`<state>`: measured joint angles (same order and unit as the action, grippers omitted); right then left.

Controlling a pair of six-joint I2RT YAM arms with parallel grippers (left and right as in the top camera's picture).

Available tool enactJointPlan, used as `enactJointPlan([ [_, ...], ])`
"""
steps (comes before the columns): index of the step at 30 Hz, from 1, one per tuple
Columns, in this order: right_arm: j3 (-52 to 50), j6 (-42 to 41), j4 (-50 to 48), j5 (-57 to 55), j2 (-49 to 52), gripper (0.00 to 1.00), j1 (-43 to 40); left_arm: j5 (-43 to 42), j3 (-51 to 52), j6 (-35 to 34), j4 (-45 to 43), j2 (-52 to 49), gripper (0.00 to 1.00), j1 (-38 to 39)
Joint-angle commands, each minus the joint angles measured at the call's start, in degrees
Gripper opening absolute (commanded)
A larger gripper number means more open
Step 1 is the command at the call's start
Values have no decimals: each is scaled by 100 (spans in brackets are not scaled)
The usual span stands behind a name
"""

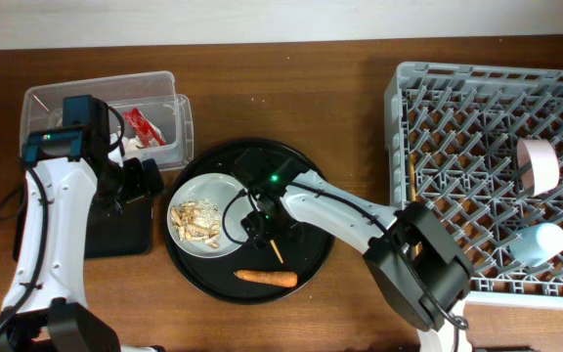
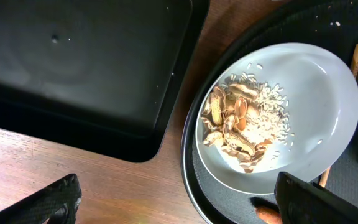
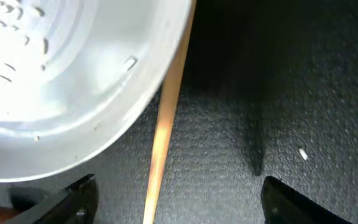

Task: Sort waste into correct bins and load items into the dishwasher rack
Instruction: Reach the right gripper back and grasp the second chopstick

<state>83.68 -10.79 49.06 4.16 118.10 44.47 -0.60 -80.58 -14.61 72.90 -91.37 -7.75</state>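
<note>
The pale grey plate [image 1: 213, 192] with beige food scraps [image 1: 195, 220] lies on the round black tray [image 1: 306, 266], with the orange carrot [image 1: 265, 278] in front of it. My right gripper [image 1: 259, 223] is open just above the round tray. In the right wrist view [image 3: 179, 202] a wooden chopstick [image 3: 162, 140] lies between its fingers beside the plate [image 3: 55, 74]. My left gripper [image 1: 141, 182] is open and empty over the wood between the shallow black tray [image 2: 73, 62] and the plate [image 2: 309, 93]. The red wrapper [image 1: 141, 125] and white tissue [image 1: 130, 146] lie in the clear tub [image 1: 169, 83].
The dishwasher rack [image 1: 428, 108] fills the right side, with the pinkish bowl [image 1: 538, 164] and the light-blue cup [image 1: 539, 242] in it. A thin wooden stick [image 1: 411, 182] shows at the rack's left edge. The shallow black tray [image 1: 115, 235] lies under my left arm.
</note>
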Motion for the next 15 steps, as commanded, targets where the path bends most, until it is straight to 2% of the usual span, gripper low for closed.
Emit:
enactJointPlan([
  [1, 11, -76, -31, -103, 166, 79, 59, 39, -90, -59, 4, 92, 99, -26],
  [3, 11, -219, -31, -144, 221, 76, 59, 39, -90, -59, 4, 92, 99, -26],
  [4, 11, -219, -26, -142, 240, 71, 59, 39, -90, -59, 4, 92, 99, -26],
  [6, 11, -326, -13, -142, 295, 52, 57, 39, -90, -59, 4, 92, 99, -26],
  [8, 11, -328, -2, -142, 372, 40, 59, 39, -90, -59, 4, 92, 99, -26],
  [15, 11, -957, 146, -507, 420, 17, 52, 39, -90, -59, 9, 92, 99, -26],
])
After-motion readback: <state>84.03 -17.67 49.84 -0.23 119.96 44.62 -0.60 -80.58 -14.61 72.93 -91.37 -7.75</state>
